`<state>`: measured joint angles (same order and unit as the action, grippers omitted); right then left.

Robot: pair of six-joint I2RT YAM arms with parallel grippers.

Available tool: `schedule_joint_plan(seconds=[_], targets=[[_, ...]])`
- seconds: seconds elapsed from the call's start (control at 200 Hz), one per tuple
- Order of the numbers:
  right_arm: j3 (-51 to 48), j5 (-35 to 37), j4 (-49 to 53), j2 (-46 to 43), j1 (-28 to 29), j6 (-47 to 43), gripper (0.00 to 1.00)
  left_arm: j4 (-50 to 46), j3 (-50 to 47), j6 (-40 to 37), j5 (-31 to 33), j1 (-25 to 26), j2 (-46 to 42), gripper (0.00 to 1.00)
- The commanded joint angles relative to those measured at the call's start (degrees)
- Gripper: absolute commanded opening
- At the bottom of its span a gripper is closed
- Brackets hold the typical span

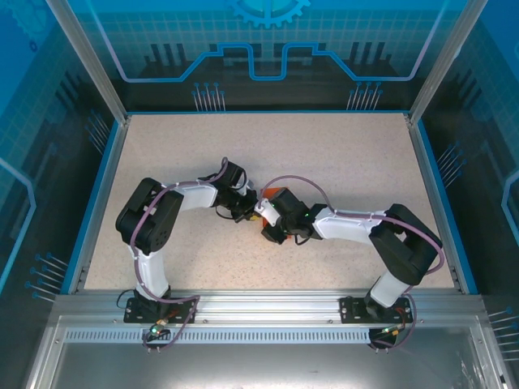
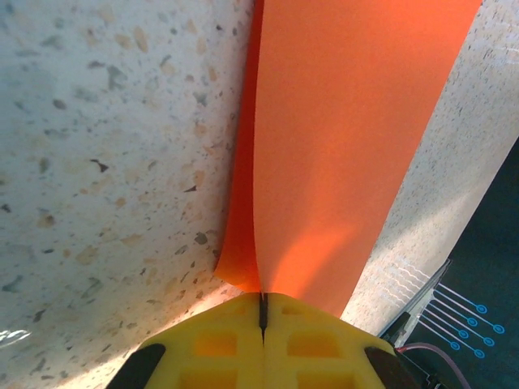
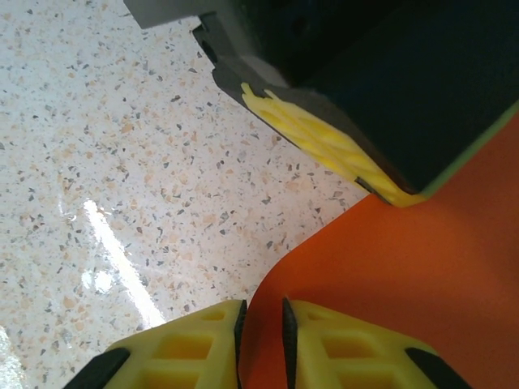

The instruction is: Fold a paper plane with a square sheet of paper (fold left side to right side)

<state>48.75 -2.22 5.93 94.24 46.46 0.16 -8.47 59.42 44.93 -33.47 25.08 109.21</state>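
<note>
The square sheet of paper (image 2: pixel 340 138) is bright orange, lifted off the table and bowed into a curve. My left gripper (image 2: pixel 262 298) is shut on its near edge, yellow pads pressed together with the sheet rising away from them. The paper (image 3: pixel 405 275) also runs down between my right gripper's (image 3: pixel 264 324) yellow fingers, which stand a narrow gap apart, not clamped on it. The left gripper's fingers (image 3: pixel 324 146) hold the sheet's far corner in the right wrist view. From above, both grippers meet mid-table, left (image 1: pixel 247 209) and right (image 1: pixel 268 223), with bits of the orange sheet (image 1: pixel 276 193) showing between them.
The speckled beige tabletop (image 1: pixel 340 162) spreads wide on all sides of the grippers. A blue rim (image 1: pixel 430 178) and an aluminium frame border it, with transparent blue walls behind.
</note>
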Motion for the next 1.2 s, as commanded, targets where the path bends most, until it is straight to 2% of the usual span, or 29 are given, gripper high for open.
schedule_joint_plan(seconds=[0.0, 0.185, 0.325, 0.405, 0.525, 0.61, 0.785, 1.01, 1.195], targets=[[-0.5, -3.3, 0.0, -1.6, -1.4, 1.3, 0.17, -2.0, 0.8, -1.0, -0.5, 0.2, -0.5, 0.0], [-0.7, -6.9, 0.1, -1.8, -2.9, 2.2, 0.04, -2.6, 1.0, -1.8, 0.0, 0.1, -1.1, 0.0], [-0.9, -9.6, 0.6, -1.5, -4.0, 2.8, 0.02, -5.5, 2.0, -3.8, 2.1, -0.2, -3.2, 0.17], [-0.9, -11.0, 0.6, -1.1, -4.5, 3.2, 0.02, -7.7, 2.7, -5.1, 3.1, -0.6, -4.6, 0.3], [-1.0, -11.9, 0.7, -0.5, -5.1, 4.0, 0.02, -11.3, 4.2, -7.2, 5.5, -1.0, -6.8, 0.36], [-0.9, -12.5, 0.5, -0.1, -5.4, 4.5, 0.02, -13.0, 5.7, -8.0, 6.0, -1.0, -6.8, 0.34], [-0.5, -12.8, 0.6, 0.8, -6.1, 5.5, 0.02, -14.4, 11.2, -9.2, 4.4, -0.5, -2.3, 0.17], [0.0, -13.1, 0.9, 1.7, -6.5, 6.3, 0.02, -16.5, 21.1, -11.2, 2.4, 1.3, 7.5, 0.12], [0.2, -13.8, 0.7, 2.1, -6.8, 7.1, 0.03, -17.5, 24.7, -11.8, 2.0, 1.6, 13.8, 0.1]])
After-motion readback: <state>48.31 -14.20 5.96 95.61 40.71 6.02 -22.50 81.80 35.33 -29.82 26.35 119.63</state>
